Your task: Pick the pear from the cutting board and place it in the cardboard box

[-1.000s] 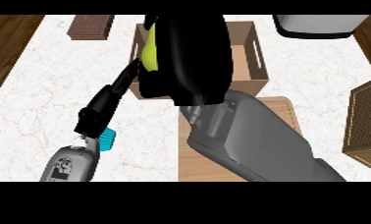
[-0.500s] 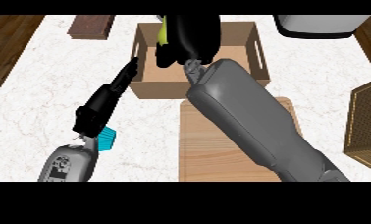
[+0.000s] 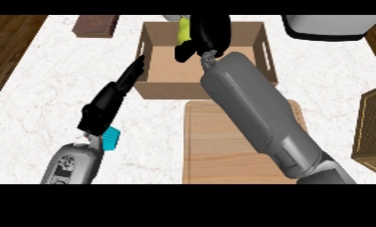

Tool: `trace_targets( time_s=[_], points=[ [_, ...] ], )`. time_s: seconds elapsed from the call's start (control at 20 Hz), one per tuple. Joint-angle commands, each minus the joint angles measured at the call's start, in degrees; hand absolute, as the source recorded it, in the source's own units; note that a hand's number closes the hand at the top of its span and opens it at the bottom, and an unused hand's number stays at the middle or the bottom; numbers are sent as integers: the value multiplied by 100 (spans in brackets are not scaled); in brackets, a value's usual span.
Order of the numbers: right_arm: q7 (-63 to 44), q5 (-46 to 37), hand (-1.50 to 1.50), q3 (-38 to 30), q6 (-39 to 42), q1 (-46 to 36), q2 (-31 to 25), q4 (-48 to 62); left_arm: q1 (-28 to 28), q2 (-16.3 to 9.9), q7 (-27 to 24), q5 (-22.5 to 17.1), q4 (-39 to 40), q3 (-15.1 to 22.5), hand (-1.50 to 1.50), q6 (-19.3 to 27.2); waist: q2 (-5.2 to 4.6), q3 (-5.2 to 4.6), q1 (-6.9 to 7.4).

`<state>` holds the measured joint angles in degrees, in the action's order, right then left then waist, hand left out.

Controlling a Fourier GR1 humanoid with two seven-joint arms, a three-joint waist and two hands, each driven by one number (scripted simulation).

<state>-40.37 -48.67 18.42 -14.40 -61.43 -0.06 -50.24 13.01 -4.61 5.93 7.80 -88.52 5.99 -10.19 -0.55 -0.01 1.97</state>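
A yellow-green pear (image 3: 183, 30) shows at the top of the view, held in my right hand (image 3: 206, 36), whose black fingers curl round it and hide most of it. Hand and pear hang over the far part of the open cardboard box (image 3: 155, 74). My grey right forearm runs from the lower right up across the wooden cutting board (image 3: 202, 146), which lies just in front of the box with nothing showing on it. My left hand (image 3: 110, 101) rests at the left of the box, fingers straight and pointing toward the box's left wall.
A dark brown block (image 3: 95, 25) lies at the back left. A white appliance (image 3: 327, 26) stands at the back right. A dark wooden object (image 3: 366, 126) sits at the right edge. Wooden flooring shows past the counter's left edge.
My right hand has carried the pear away from me, from over the box's middle to over the box's far part. The left hand has stayed put.
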Motion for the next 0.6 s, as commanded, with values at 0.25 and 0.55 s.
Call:
trace_targets(
  time_s=[0.25,0.55],
  points=[
    [1088,1379,-150,38,-1208,150,6,842,-50,65,-82,83,92,13,0,31,11,1,-9],
    [2193,2088,-150,-933,-2403,571,6,106,-166,-89,-321,-33,201,-172,0,-70,9,7,-82]
  ],
)
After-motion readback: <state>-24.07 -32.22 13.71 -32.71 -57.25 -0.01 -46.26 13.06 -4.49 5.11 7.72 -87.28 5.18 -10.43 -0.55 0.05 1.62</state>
